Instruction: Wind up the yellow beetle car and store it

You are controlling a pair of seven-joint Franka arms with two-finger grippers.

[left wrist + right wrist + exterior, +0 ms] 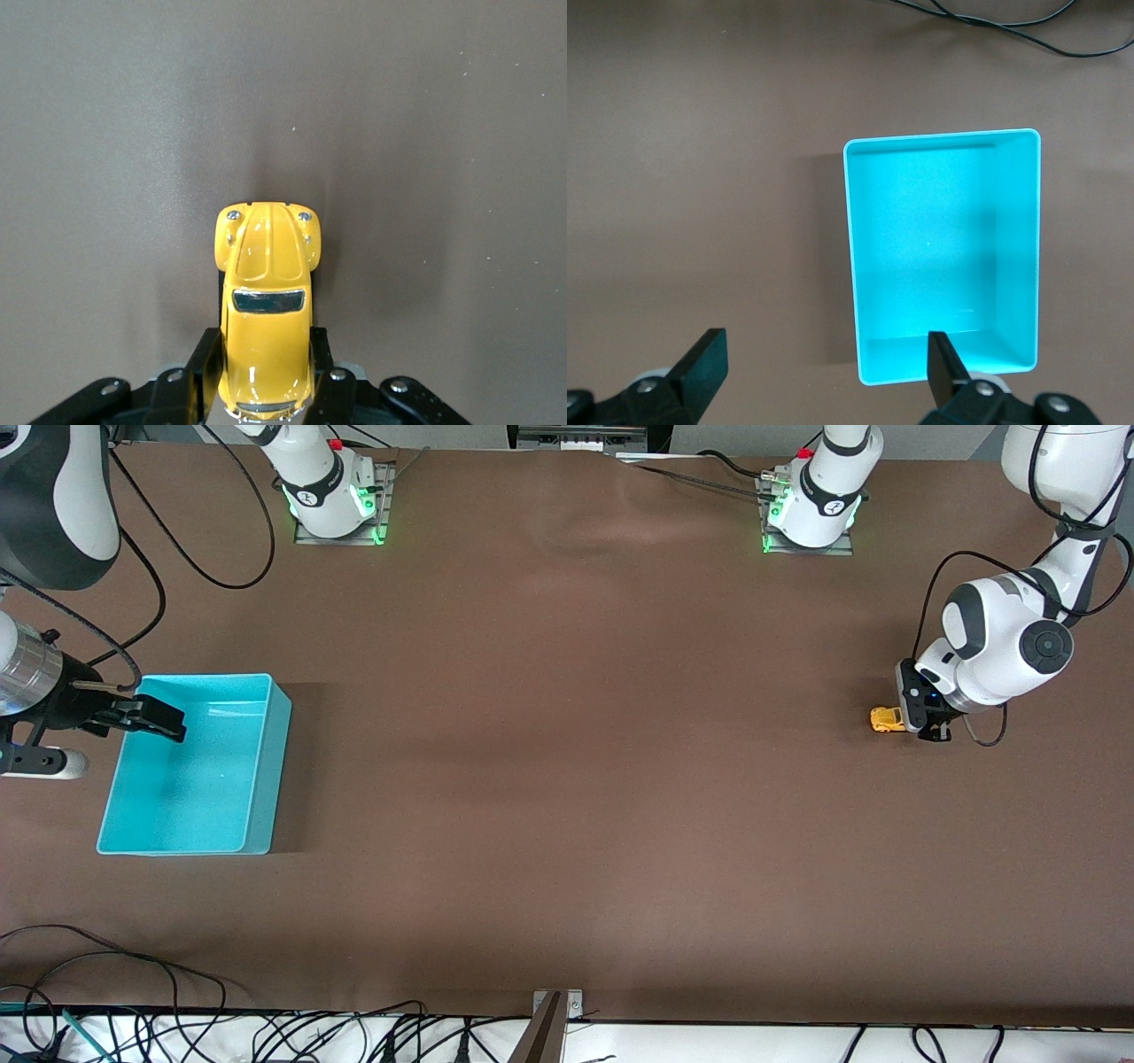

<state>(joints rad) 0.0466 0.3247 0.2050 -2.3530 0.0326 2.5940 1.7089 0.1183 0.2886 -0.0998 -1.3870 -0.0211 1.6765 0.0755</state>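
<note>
A brown table [567, 779] was covered by a plain mat. A turquoise bin [266, 779] was set at the right arm's end of it, open side up. The right gripper [151, 719] was held over the bin's rim, its fingers [704, 363] spread wide apart with nothing between them. The left gripper [921, 713] was lowered to the table at the left arm's end, well apart from the bin. Its fingers [205, 363] were clamped on the rear sides of the car [266, 310], a yellow beetle whose wheels appeared to rest on the table.
</note>
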